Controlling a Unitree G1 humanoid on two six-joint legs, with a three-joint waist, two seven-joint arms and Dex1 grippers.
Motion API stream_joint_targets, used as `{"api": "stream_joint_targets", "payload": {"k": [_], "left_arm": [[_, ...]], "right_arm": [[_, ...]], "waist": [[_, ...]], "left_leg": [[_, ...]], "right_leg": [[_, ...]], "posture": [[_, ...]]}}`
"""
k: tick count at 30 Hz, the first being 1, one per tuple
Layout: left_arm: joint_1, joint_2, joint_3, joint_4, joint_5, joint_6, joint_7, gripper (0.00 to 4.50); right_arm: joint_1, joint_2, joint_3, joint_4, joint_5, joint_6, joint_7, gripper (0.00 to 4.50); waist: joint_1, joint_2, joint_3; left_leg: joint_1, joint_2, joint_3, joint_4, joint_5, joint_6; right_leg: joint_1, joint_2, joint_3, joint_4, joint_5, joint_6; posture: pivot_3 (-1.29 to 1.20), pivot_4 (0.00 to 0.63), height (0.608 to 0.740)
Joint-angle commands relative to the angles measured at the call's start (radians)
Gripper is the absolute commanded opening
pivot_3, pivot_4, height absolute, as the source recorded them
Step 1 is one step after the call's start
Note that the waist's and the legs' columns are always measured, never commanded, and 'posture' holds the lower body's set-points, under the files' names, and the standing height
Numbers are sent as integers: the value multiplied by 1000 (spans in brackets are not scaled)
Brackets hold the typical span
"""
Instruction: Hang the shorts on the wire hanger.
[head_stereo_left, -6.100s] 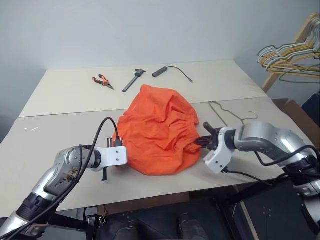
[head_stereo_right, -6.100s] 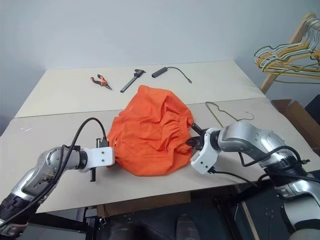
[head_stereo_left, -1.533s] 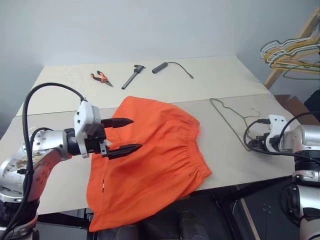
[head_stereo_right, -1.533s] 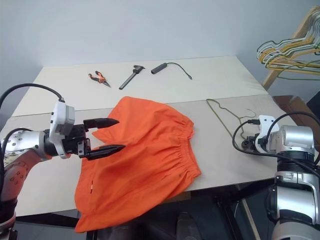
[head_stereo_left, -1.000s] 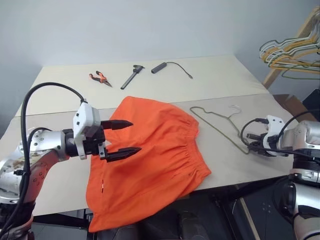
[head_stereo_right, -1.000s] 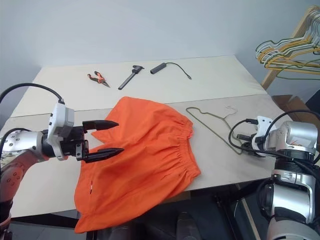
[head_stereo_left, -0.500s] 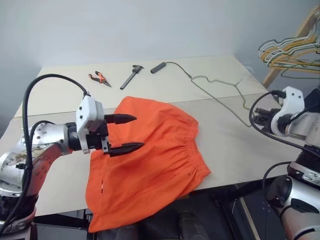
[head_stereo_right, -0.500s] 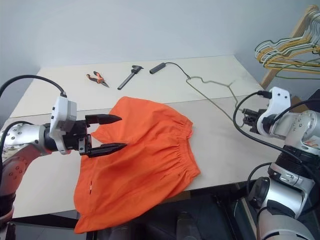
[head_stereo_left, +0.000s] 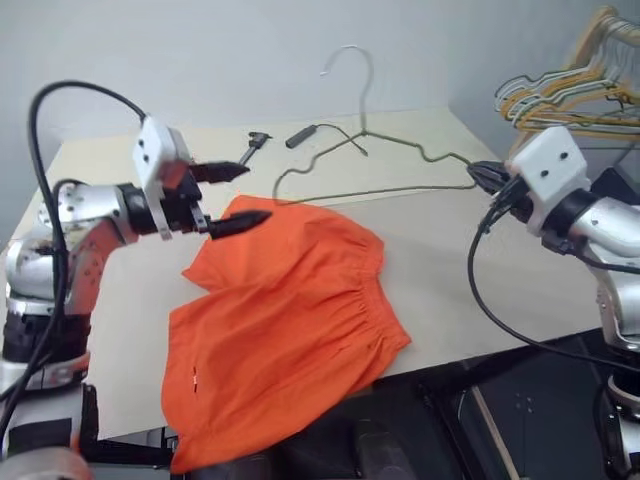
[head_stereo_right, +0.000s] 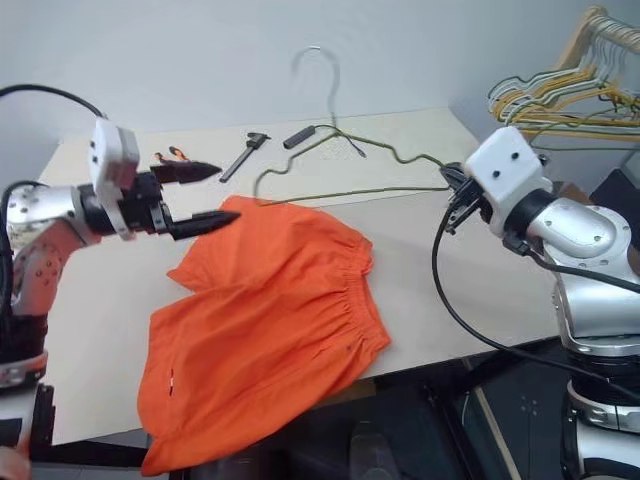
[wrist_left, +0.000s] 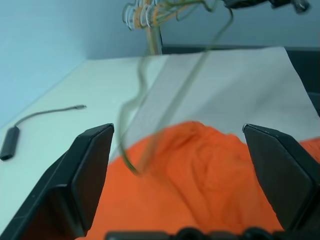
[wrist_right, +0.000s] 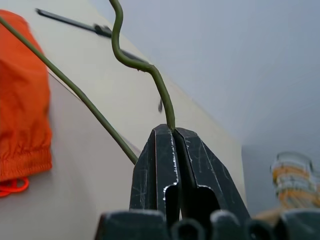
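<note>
Right gripper (head_stereo_left: 478, 174) clamps one wire hanger (head_stereo_left: 370, 150) aloft; left gripper (head_stereo_left: 232, 196) gapes empty above one orange shorts (head_stereo_left: 285, 320). Pliers (head_stereo_right: 170, 155) lie behind.

The shorts (head_stereo_left: 290, 330) lie on the counter (head_stereo_left: 470, 290), their near edge hanging over its front. The wire hanger (head_stereo_left: 380, 160) is held up above the counter behind the shorts, between the left gripper (head_stereo_left: 235, 197) and the right gripper (head_stereo_left: 478, 175), which pinches its right corner.
</note>
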Motion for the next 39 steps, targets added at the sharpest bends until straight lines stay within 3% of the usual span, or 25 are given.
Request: {"api": "stream_joint_targets", "payload": {"k": [1, 8, 12, 20, 24, 34, 39], "left_arm": [[-70, -11, -10, 86, 19, -21, -41, 4500], [-138, 0, -66, 196, 3, 59, -209, 4500], [-135, 12, -123, 225, 66, 23, -294, 4500], [-151, -8, -182, 282, 156, -6, -319, 4500], [-145, -6, -183, 287, 173, -4, -329, 3541], [-126, -5, -166, 271, 177, -2, -352, 88], [-125, -10, -155, 264, 182, -13, -336, 21]], "right_arm": [[-39, 11, 5, 27, -10, -136, 34, 8], [-86, 39, 25, 65, -5, -180, 65, 8], [-103, 43, 25, 65, 4, -172, 75, 8], [-118, 48, 20, 45, 16, -150, 92, 8], [-120, 48, 15, 42, 19, -145, 96, 0], [-150, 45, 18, 59, 37, -138, 96, 0], [-137, 35, 18, 57, 44, -152, 120, 0]], "waist": [[-8, 0, 0], [-22, 0, 0], [-21, 0, 0], [-18, 0, -1], [-19, 0, -1], [-19, 1, -1], [-18, 1, -1]], "left_leg": [[0, 0, 0, 0, 0, 0], [-1, 1, 0, 3, 3, -5], [-2, 1, 0, 7, 3, -5], [-3, 1, 0, 9, 0, 0], [-3, 1, 0, 9, 0, 0], [-3, 1, 0, 10, 0, 0], [-3, 1, 0, 10, 0, 0]], "right_leg": [[0, 0, 0, 0, 0, 0], [-1, 0, 0, 1, 0, 0], [-1, 0, 0, 3, 0, 1], [-1, 0, 0, 4, 0, 1], [-1, 0, 0, 4, 0, 1], [-1, 0, 0, 5, 0, 1], [-1, 0, 0, 5, 0, 1]], "posture": [[-185, 45, 740], [-185, 39, 740], [-185, 38, 740], [-190, 39, 740], [-189, 39, 740], [-186, 38, 740], [-183, 40, 740]]}}
